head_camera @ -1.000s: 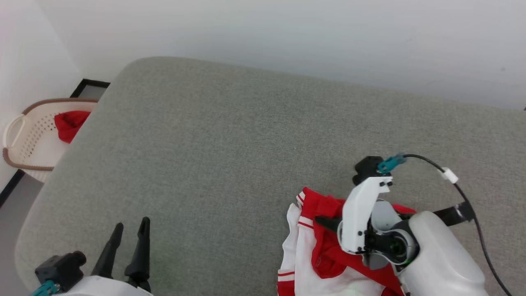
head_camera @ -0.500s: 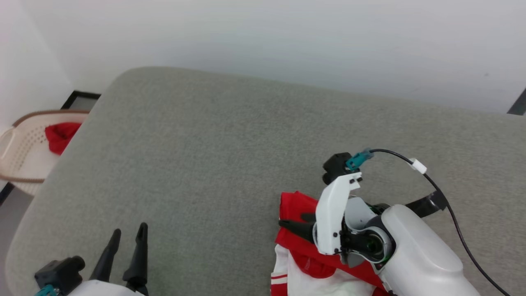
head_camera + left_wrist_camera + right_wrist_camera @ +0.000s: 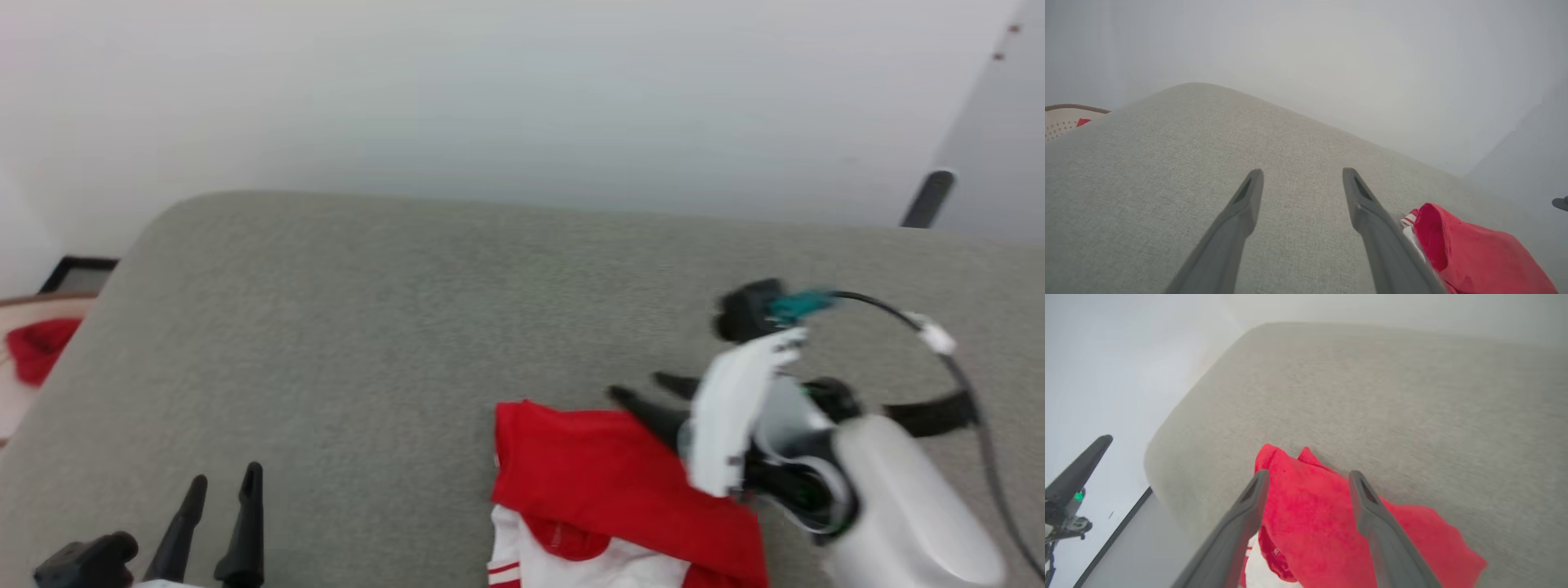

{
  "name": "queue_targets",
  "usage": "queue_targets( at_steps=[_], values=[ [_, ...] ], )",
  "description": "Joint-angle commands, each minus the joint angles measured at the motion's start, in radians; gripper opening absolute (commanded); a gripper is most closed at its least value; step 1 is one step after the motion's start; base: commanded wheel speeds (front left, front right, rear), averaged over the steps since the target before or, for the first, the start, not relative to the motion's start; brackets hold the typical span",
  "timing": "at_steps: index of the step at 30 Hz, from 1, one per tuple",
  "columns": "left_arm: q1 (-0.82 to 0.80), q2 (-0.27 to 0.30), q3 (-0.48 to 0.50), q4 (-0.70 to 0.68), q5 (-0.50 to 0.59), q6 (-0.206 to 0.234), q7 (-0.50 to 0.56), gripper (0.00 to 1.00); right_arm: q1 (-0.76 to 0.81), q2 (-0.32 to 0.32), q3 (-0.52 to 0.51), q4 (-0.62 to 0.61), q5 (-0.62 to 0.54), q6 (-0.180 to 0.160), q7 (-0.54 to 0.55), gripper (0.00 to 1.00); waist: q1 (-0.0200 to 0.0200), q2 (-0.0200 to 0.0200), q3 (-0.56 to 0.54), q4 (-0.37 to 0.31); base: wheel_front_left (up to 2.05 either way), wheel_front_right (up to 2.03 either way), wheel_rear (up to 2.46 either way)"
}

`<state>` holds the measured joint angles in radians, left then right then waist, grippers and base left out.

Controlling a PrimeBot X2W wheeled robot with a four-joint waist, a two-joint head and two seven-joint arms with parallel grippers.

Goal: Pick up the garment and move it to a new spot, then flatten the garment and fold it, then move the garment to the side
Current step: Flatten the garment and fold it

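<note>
Basket (image 3: 1061, 118) with red cloth (image 3: 37, 347) far left, off grey cushion (image 3: 367, 327). Right pincer (image 3: 638, 386) wide, empty, over garment (image 3: 604, 482); left pincer (image 3: 226, 475) wide, empty.

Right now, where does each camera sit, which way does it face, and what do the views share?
Head view: on the robot's head, facing forward and down at the cushion and the garment; left gripper lower left, right gripper and pale forearm at right.
Left wrist view: on the left wrist, facing along its open fingers across the cushion toward the wall; garment at lower right.
Right wrist view: on the right wrist, facing along its open fingers down at the garment.
Shared: all three show garment and cushion.
</note>
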<state>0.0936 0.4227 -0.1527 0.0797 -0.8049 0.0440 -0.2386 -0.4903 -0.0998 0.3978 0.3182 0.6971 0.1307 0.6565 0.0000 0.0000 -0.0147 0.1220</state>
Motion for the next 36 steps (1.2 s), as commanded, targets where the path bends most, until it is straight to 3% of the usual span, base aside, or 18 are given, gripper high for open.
queue_targets(
  at_steps=[1, 10, 20, 26, 36],
  values=[
    [0.019, 0.007, 0.006, -0.01, 0.013, 0.008, -0.008, 1.0, 0.047, -0.028, -0.036, -0.056, -0.019, 0.0, -0.029, 1.0, 0.0, 0.0, -0.026, -0.058, 0.0, 0.0, 0.0],
    [0.05, 0.023, 0.026, -0.034, 0.043, 0.017, -0.016, 1.0, 0.174, -0.16, -0.097, -0.229, -0.084, 0.0, -0.196, 1.0, 0.0, 0.0, -0.039, -0.148, 0.0, 0.0, 0.0],
    [0.078, 0.029, 0.058, -0.042, 0.089, 0.015, -0.024, 1.0, 0.319, -0.293, -0.126, -0.298, -0.153, 0.0, -0.439, 1.0, 0.0, 0.0, -0.051, -0.24, 0.0, 0.0, 0.0],
    [0.097, 0.033, 0.101, -0.044, 0.125, 0.009, -0.027, 1.0, 0.392, -0.305, -0.171, -0.293, -0.184, 0.0, -0.534, 1.0, 0.0, 0.0, -0.055, -0.268, 0.0, 0.0, 0.0],
    [0.124, 0.001, 0.198, -0.057, 0.217, -0.022, -0.026, 1.0, 0.443, -0.283, -0.213, -0.293, -0.216, 0.0, -0.569, 1.0, 0.0, 0.0, -0.058, -0.277, 0.0, 0.0, 0.0]
  ],
)
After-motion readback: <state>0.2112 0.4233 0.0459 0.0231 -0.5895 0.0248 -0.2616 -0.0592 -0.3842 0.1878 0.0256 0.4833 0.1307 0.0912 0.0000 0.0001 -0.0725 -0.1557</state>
